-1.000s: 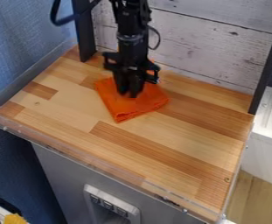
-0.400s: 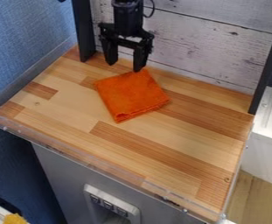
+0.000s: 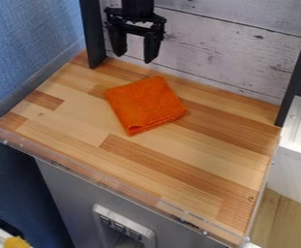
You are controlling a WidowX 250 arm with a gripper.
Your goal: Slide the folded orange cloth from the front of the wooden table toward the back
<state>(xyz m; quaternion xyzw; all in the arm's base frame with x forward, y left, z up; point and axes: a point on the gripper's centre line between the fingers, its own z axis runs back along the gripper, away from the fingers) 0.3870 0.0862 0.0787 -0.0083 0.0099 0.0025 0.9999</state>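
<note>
Below the gripper (image 3: 134, 57) and toward the camera, the cloth (image 3: 146, 105) lies flat; the gripper is released and empty.

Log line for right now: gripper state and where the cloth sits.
gripper: open, empty, raised | orange cloth: folded, lying on wooden tabletop | contact: none

Robot body, visible section — black overall.
Arm (image 3: 137, 6): dark, blocky end section, narrower than the gripper (image 3: 135, 57) below. Gripper: black, with an angular crosspiece (image 3: 135, 30), small projections at its outer ends, faint grey highlights along its edges. Two matching black fingers (image 3: 152, 47) — long, flat-sided, tapering to narrow, blunt tips. Fine surface detail too small to tell.
</note>
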